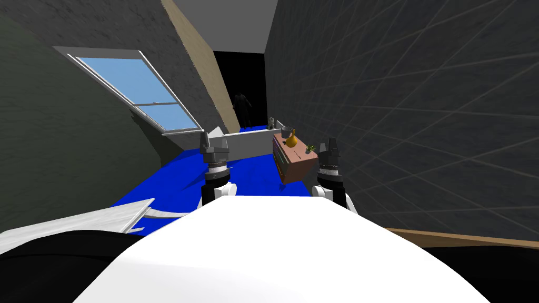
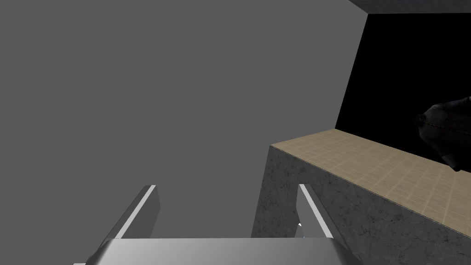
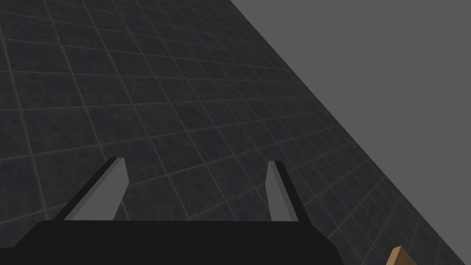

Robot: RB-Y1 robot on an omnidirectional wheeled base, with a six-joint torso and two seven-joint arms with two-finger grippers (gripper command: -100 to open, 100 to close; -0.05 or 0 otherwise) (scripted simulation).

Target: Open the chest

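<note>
A brown wooden chest (image 1: 295,158) stands ahead on the blue floor against the dark tiled wall on the right, its drawers shut. On its top sit an orange vase (image 1: 291,140) and a small green plant (image 1: 310,149). My left gripper (image 1: 204,140) is raised above the blue floor, well left of the chest, fingers (image 2: 146,209) open and empty. My right gripper (image 1: 328,144) is raised just right of the chest's near end, fingers (image 3: 112,191) open and empty.
A low white wall or tub (image 1: 247,142) crosses the floor behind the chest, with small objects on its ledge. A window (image 1: 139,89) is on the left wall. A black area (image 1: 239,84) shows through the far doorway. A white slab (image 1: 79,221) lies near left.
</note>
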